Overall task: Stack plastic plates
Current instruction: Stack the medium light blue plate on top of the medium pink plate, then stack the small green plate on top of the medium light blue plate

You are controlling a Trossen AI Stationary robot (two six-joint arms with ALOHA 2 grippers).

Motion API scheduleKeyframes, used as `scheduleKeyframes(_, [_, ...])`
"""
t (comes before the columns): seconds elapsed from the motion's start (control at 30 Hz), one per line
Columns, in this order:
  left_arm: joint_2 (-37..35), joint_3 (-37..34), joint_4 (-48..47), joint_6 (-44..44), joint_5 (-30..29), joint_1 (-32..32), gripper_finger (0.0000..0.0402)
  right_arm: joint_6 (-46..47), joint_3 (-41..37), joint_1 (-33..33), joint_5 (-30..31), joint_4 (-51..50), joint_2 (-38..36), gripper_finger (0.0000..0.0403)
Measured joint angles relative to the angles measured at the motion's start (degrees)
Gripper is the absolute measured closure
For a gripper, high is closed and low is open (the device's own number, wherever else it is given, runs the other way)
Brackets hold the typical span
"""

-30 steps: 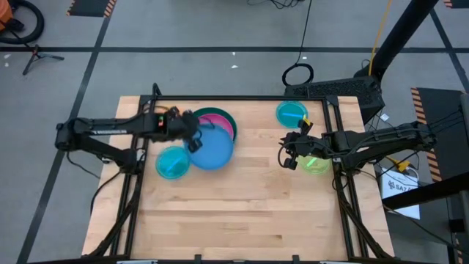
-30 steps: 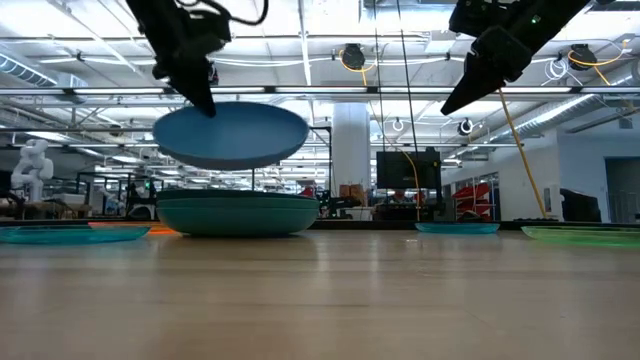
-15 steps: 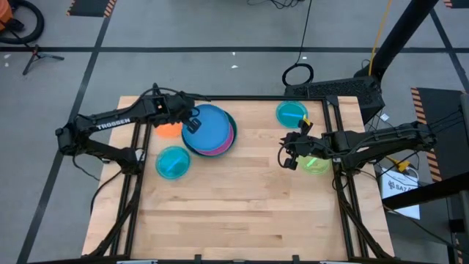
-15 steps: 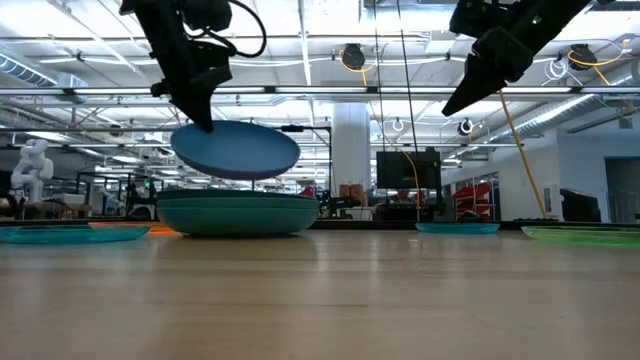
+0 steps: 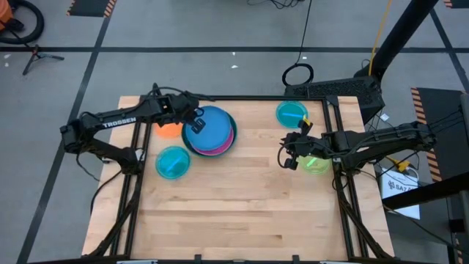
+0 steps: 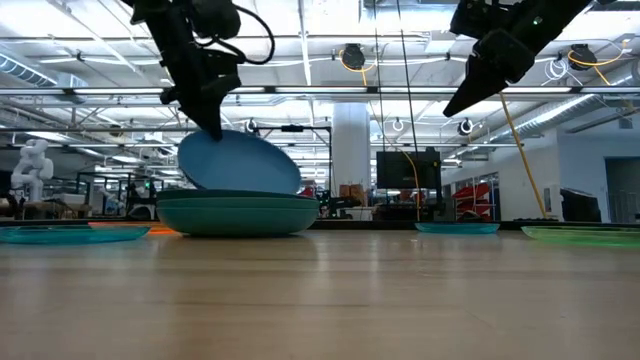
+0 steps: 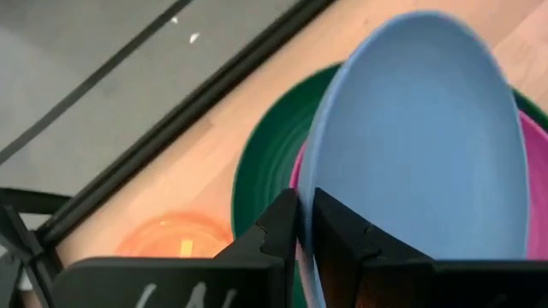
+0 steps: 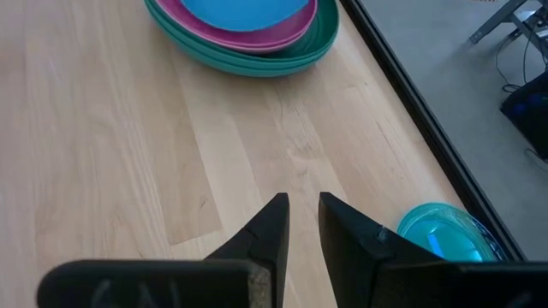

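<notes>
A blue plate point(image 5: 214, 130) sits over a stack of magenta point(image 7: 295, 175), dark green point(image 7: 261, 162) and teal plates point(image 6: 237, 215) at the table's far left. My left gripper point(image 5: 195, 123) is shut on the blue plate's left rim. An orange plate point(image 5: 168, 130) and a cyan plate point(image 5: 173, 162) lie flat on the table left of the stack. Another cyan plate point(image 5: 292, 113) and a lime plate point(image 5: 315, 163) lie on the right. My right gripper point(image 5: 283, 156) hovers partly open above the table beside the lime plate. My left gripper pinches the blue plate's rim point(image 7: 305, 205) at its left edge between the two fingers, coming slanting down from the table's left. The plate is tilted: the held side point(image 6: 205, 150) is raised and the opposite edge point(image 6: 292, 188) rests on the stack.
The table's black frame rail point(image 5: 242, 98) runs close behind the stack. Bare wood point(image 5: 234, 205) fills the near half of the table and the middle between the stack and the right-hand plates.
My left gripper has carried the blue plate toward the far edge, over the stack, and then lowered it. The plate was level and clear of the stack; now it tips, its right edge down on the stack and its held edge still raised.
</notes>
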Motion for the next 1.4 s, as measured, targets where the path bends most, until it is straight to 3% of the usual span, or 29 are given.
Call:
scheduleKeyframes(0.5, [0.61,0.02,1.01,1.05,1.14,-0.64,0.036,0.0,0.0,0.0,0.0,-0.02,0.0,0.0344])
scheduleKeyframes(0.67, [0.61,0.02,3.7,1.61,4.21,-3.51,0.036,0.0,0.0,0.0,0.0,-0.03,0.0,0.0344])
scheduleKeyframes(1.4, [0.61,0.02,5.87,0.59,4.0,-15.41,0.036,0.0,0.0,0.0,0.0,-0.03,0.0,0.0344])
